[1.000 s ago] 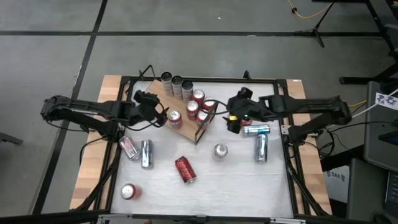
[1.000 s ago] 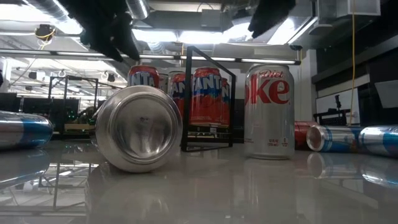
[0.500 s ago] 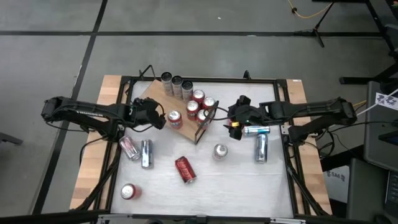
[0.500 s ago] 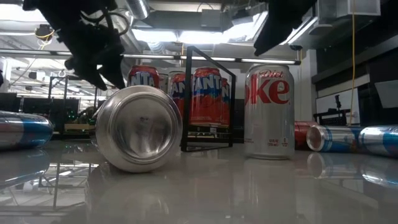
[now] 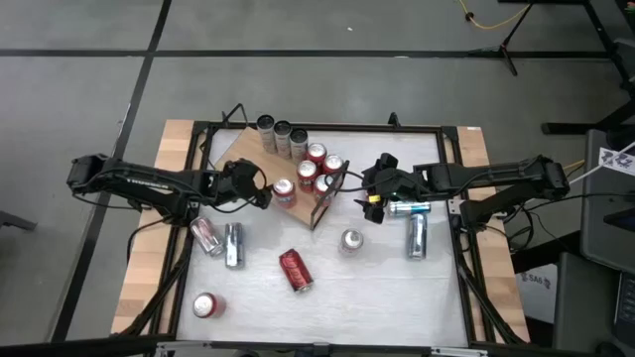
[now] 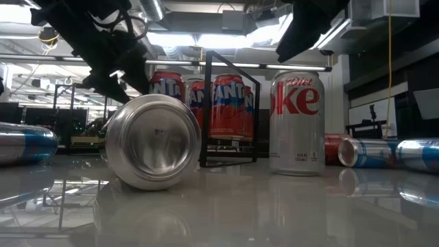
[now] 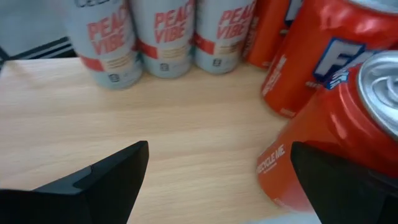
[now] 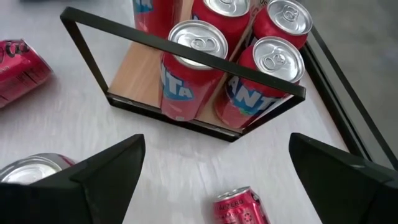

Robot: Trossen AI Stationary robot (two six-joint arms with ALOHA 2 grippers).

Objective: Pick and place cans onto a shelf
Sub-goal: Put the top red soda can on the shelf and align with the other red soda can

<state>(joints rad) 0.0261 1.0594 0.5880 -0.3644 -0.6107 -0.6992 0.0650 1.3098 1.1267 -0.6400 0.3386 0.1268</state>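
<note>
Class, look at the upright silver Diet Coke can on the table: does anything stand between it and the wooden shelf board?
Yes. The shelf's black metal frame stands at the board's near end, between it and the Diet Coke can, with red Fanta cans right behind it.

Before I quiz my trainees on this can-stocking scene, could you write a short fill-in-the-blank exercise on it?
1. The three slim silver cans stand on the ____.
2. The Diet Coke can on the table stands ____.
3. The left gripper has its fingers ____ beside a red can.
4. The right gripper holds ____.

Missing words: shelf; upright; open; nothing
</note>
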